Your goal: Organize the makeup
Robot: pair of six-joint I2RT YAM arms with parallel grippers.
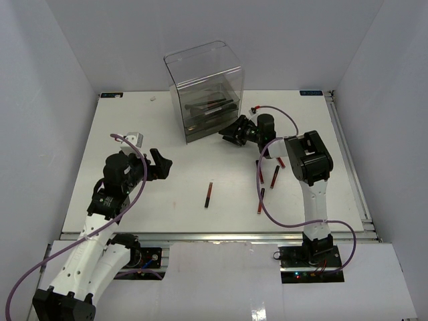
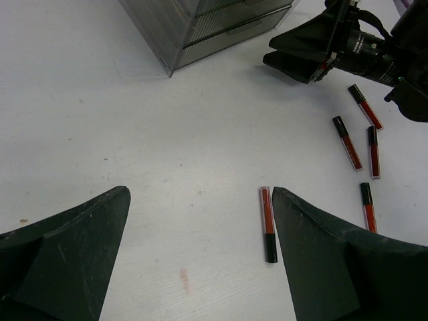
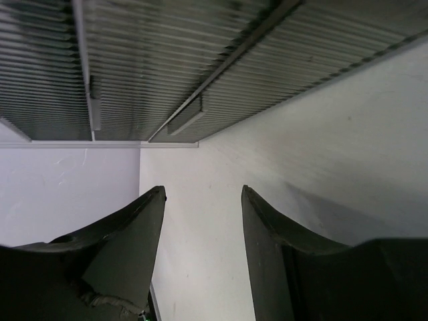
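Note:
Several slim red-and-black tubes lie on the white table: one (image 1: 209, 194) in the middle, the others (image 1: 275, 176) by the right arm. In the left wrist view the middle tube (image 2: 267, 223) lies just inside the right finger, with the others (image 2: 348, 142) further right. My left gripper (image 1: 159, 164) (image 2: 200, 194) is open and empty, above the table left of the middle tube. My right gripper (image 1: 231, 134) (image 3: 202, 194) is open and empty, close to the drawer fronts of the clear box (image 1: 204, 90) (image 3: 200, 67). Brush, palette, compact and jar are not visible loose.
The clear drawer box holds dark items and a red one (image 1: 212, 107) in its drawers. A small silvery-grey item (image 1: 134, 138) is mounted on the left arm. White walls enclose the table on three sides. A purple cable (image 1: 261, 194) loops over the tubes by the right arm.

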